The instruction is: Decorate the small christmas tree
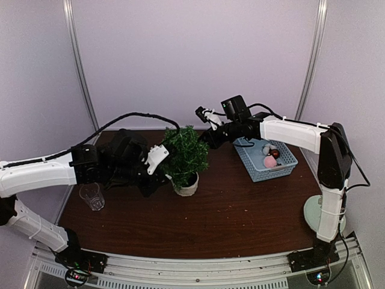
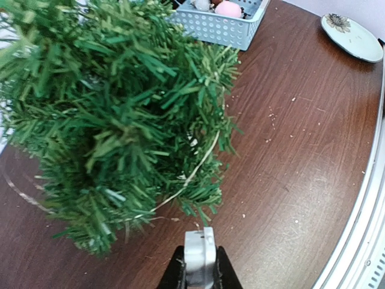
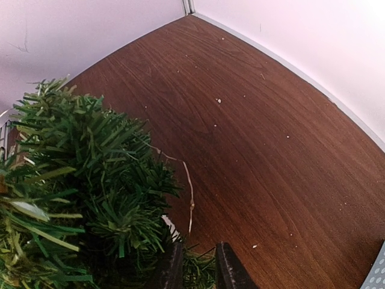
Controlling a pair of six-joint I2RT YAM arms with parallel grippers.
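Two claws are parked right at the small christmas tree, which is seen upright in its white pot on the brown table, squeezed between them. The left gripper is held with the tree's foliage just ahead of it, and its jaws are closed on a small white piece; what that piece is can't be made out. A thin pale wire is draped over the sprigs just in front of that claw. The right gripper is hung at the crown, foliage directly under and beside it, jaws left a narrow gap apart with green sprigs visible through the gap. The same wire is seen just ahead of its fingertips. Behind the right claw, under its arm, a light-blue basket with a pink ball is found. A clear cup is set well behind the left claw.
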